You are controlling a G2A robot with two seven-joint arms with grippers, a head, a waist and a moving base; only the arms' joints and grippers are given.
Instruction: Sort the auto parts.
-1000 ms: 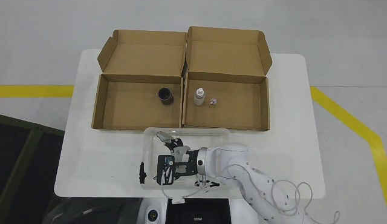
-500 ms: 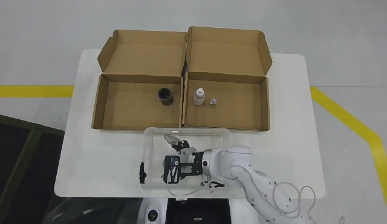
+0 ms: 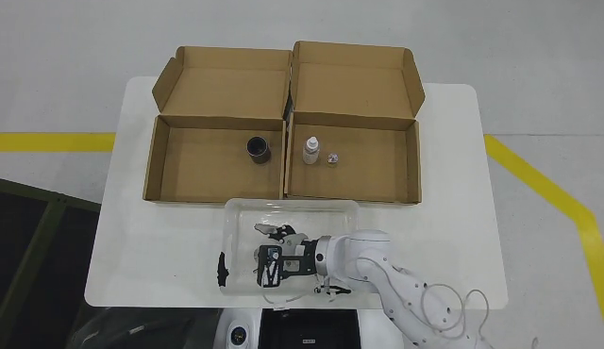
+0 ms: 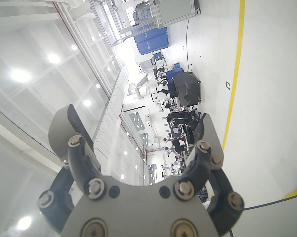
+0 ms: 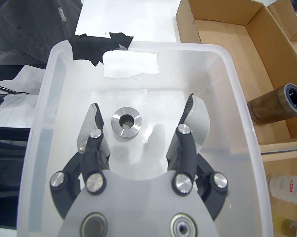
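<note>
One steel ring (image 5: 125, 126) lies flat on the floor of the clear bin (image 5: 136, 46); the right gripper (image 5: 143, 103) hangs well above that bin's floor, jaws spread wide with nothing between them, presumably set to take the ring. The ring sits just beside one finger and well off the other, so I judge the approach wants centring before any pinch. The bin's walls stand close on both sides and leave little room to swing; black tape (image 5: 89, 48) and a torn white label (image 5: 131, 64) mark its far wall. Beyond the bin, one cardboard box (image 3: 189, 165) holds a dark cylinder (image 3: 257, 148); the neighbouring box (image 3: 377, 165) holds a small white bottle (image 3: 310, 149) and a tiny metal piece (image 3: 332, 158), kinds kept apart. The left gripper (image 4: 137, 118) points out across the hall, fingers parted, empty, out of the way.
</note>
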